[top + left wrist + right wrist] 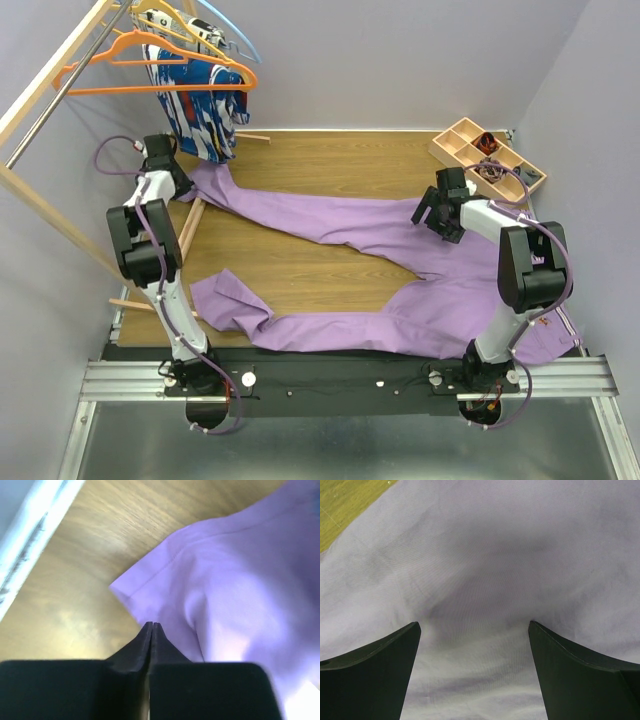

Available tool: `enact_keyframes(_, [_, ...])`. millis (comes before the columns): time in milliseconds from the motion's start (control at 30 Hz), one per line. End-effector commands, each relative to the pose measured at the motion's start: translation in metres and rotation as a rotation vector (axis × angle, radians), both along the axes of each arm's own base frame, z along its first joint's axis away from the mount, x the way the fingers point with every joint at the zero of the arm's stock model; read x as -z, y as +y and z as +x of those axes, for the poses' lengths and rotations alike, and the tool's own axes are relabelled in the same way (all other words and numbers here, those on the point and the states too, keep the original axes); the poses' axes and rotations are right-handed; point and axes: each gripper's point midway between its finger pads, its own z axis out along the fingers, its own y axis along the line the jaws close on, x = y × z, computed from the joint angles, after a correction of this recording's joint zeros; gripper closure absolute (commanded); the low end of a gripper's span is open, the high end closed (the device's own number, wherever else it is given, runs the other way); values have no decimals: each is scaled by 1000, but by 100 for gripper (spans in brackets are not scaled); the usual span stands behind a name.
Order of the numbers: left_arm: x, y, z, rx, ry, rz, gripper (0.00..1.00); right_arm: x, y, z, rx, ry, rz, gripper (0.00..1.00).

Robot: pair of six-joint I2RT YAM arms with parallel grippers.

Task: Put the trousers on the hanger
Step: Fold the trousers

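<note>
Trousers [400,310] lie spread over the tabletop [330,160], seemingly soft and limp, one leg toward the far left corner. Left claw [151,626] is closed, empty, beside its hem; right claw [474,625] hangs open above the cloth.

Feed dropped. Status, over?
Left gripper shut, empty, beside lilac-purple fabric trousers, leg hem. Right gripper open above them. Thin orange plastic hanger on rack, blue patterned garment alongside.

Looking at trousers [400,235]: soft lilac cloth, matt, v. fine weave close up. Table [300,270]: smooth wood w/ grain, slight sheen. Hanger [110,91]: orange plastic, smooth, bit glossy. Base rail [350,372]: dull grey metal. Tray [447,134]: pale matt wood.
</note>
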Motion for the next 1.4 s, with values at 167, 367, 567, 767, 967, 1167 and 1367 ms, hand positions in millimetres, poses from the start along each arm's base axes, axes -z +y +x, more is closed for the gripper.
enact_keyframes(167, [-106,-15,-13,11,-227,53,71,21,-27,7,68,36,-99,3])
enact_keyframes(367, [-121,-57,-10,109,-263,21,54,45,-29,28,89,75,-84,5])
enact_keyframes(567, [-112,-113,-12,218,-254,-38,46,62,-41,39,154,106,-60,5])
enact_keyframes(767, [-77,-172,-26,311,-202,-145,46,53,-50,69,188,63,-35,5])
enact_keyframes(967, [-51,-178,-32,288,-145,-147,45,54,-44,75,183,61,-4,5])
enact_keyframes(1167, [-26,-164,-39,175,-128,-130,42,57,-40,66,177,79,18,5])
enact_keyframes(1367, [-14,-157,-43,117,-137,-124,41,55,-38,63,179,81,27,5])
